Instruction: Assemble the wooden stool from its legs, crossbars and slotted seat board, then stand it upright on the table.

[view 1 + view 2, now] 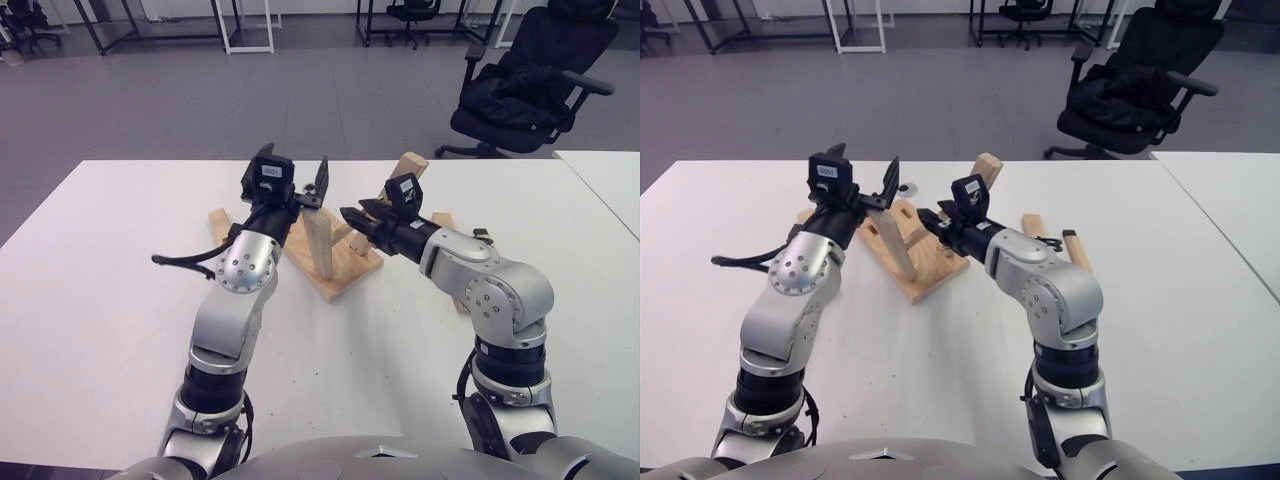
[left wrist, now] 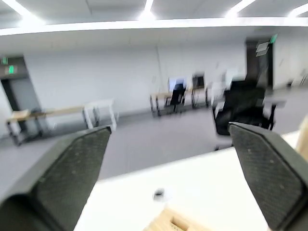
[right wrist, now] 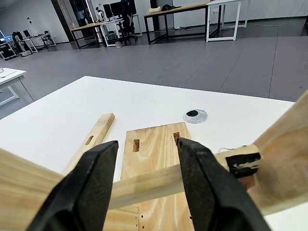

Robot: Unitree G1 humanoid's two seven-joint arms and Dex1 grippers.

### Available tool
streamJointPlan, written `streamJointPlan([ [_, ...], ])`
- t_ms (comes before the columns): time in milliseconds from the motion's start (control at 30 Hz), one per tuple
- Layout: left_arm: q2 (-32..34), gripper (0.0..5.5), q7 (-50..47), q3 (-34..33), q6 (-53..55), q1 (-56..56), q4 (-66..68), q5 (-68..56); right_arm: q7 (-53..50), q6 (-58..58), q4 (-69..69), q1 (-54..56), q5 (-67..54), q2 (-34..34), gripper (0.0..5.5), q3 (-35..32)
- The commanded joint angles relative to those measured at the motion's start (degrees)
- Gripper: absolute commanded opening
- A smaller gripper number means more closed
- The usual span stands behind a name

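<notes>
Stool's part-built and upside down: slotted seat board (image 1: 345,272) lies flat on the white tabletop (image 1: 120,230), centre of the head view, w/ one leg (image 1: 318,245) standing up out of it and a second leg (image 1: 410,165) tilted up behind, upper centre. A thin crossbar (image 3: 154,183) runs between legs just above the board. A loose leg (image 3: 94,135) w/ a slot lies flat beside the board, left-centre of the right wrist view.

Right pincer (image 3: 147,144) is open, fingers apart w/ the crossbar crossing the gap; can't tell if they touch it. Left pincer (image 1: 297,178) is wide open, nothing in it, raised above the board's far-left side.

Step looks like seating the crossbar/leg joint, so roughly mid-task. To do it well:
- Turn the right wrist so the fingers close across the bar, not along it.
- Grip near the joint end, for less wobble.
- Bring the left pincer down on the upright leg to steady it before pushing.
- Push straight along the bar's axis; skewed force could lever the legs out of the board slots.
</notes>
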State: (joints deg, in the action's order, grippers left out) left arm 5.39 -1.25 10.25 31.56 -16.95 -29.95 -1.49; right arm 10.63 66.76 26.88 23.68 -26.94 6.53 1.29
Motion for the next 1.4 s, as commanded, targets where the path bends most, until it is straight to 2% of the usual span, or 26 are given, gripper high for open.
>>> streamJointPlan([
  [33,1.72,4.50,0.95,0.89,0.31,2.05,2.97,2.75,-1.10,3.44,-3.78,-5.29,0.82,0.45,2.27,0.70],
  [233,2.02,4.50,1.65,1.85,-2.64,1.72,4.70,4.70,-0.51,0.99,-1.85,-0.89,-1.06,-0.61,2.27,-2.18],
  [533,1.60,4.50,1.94,2.38,-4.80,1.42,5.20,6.25,0.98,-6.42,0.26,13.05,-6.42,-2.23,2.27,-7.83],
  [633,1.62,4.50,1.97,2.49,-4.75,1.10,4.46,6.42,0.42,-6.67,-4.25,9.62,-3.82,-1.43,2.27,-3.86],
  [733,1.42,4.50,1.83,3.12,-4.77,1.37,4.46,6.72,0.31,-7.68,-13.39,-2.34,1.88,1.70,2.27,3.06],
  [867,1.73,4.50,1.99,3.97,-4.94,1.91,4.99,8.05,-0.05,-6.97,-12.46,-10.45,1.08,0.60,2.27,4.13],
  [1000,1.51,4.50,1.97,4.02,-5.31,1.85,5.31,8.81,-0.33,-9.75,-10.86,-6.60,-0.76,-1.93,2.27,1.94],
  [1233,1.86,4.50,2.79,3.66,-6.63,0.42,6.52,10.26,-2.90,-8.58,-5.81,15.06,-10.41,-4.12,2.27,-10.60],
  [1300,1.87,4.50,2.88,3.62,-7.03,0.44,6.73,10.25,-3.20,-7.91,-5.56,14.38,-11.21,-4.05,2.27,-10.64],
  [1400,2.01,4.50,3.28,3.70,-7.24,0.42,6.53,10.16,-3.08,-5.00,-5.70,2.62,-8.91,-1.17,2.27,-5.68],
])
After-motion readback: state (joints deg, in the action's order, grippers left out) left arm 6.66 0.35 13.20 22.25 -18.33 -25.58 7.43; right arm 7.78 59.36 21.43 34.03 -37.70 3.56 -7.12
